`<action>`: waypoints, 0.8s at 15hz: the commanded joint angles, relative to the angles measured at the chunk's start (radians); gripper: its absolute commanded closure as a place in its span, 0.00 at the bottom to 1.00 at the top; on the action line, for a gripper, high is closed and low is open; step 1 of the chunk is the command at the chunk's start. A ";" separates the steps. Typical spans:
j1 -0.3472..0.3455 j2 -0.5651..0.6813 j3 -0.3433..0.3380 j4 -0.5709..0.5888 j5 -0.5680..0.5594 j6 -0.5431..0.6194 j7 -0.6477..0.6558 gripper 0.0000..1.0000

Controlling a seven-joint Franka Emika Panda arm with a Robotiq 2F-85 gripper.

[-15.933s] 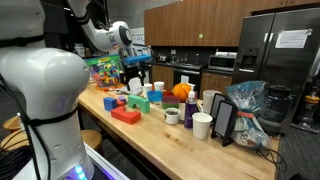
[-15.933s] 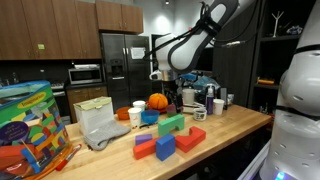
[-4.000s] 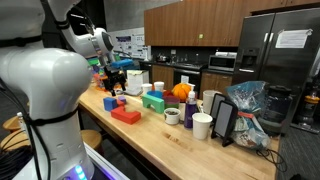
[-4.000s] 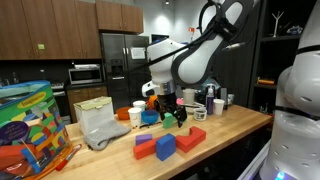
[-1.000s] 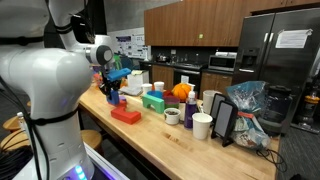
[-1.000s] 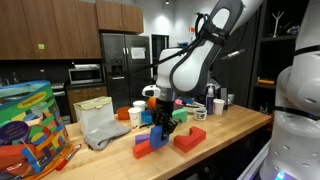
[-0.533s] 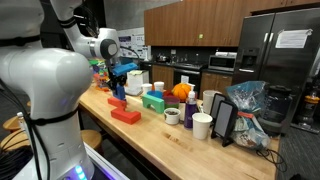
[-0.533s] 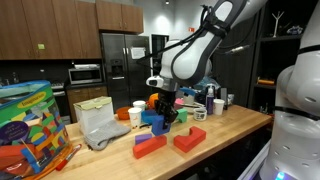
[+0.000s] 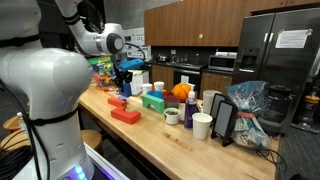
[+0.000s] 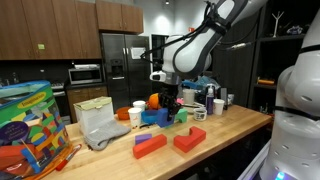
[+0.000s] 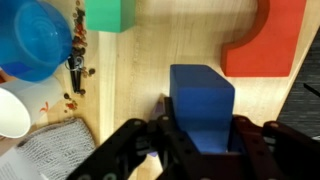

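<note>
My gripper is shut on a blue block, with a dark finger on each side of it. The block hangs above the wooden counter in both exterior views, where the gripper holds the blue block clear of the surface. Below, in the wrist view, lie a red arch-shaped block, a green block and a blue bowl. Two red blocks rest at the counter's near side in an exterior view.
A red block, a green block, an orange ball, a mug, a white cup and a propped tablet crowd the counter. A grey cloth and a colourful toy box stand at one end.
The gripper has risen from the counter with the blue block in it and moved away from the red blocks. Its jaws have closed on the block.
</note>
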 commanded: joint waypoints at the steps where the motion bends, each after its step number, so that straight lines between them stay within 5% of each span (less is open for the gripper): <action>1: -0.035 -0.039 -0.021 0.012 -0.063 -0.031 -0.012 0.84; 12: -0.105 -0.037 -0.085 0.053 -0.147 -0.032 -0.085 0.84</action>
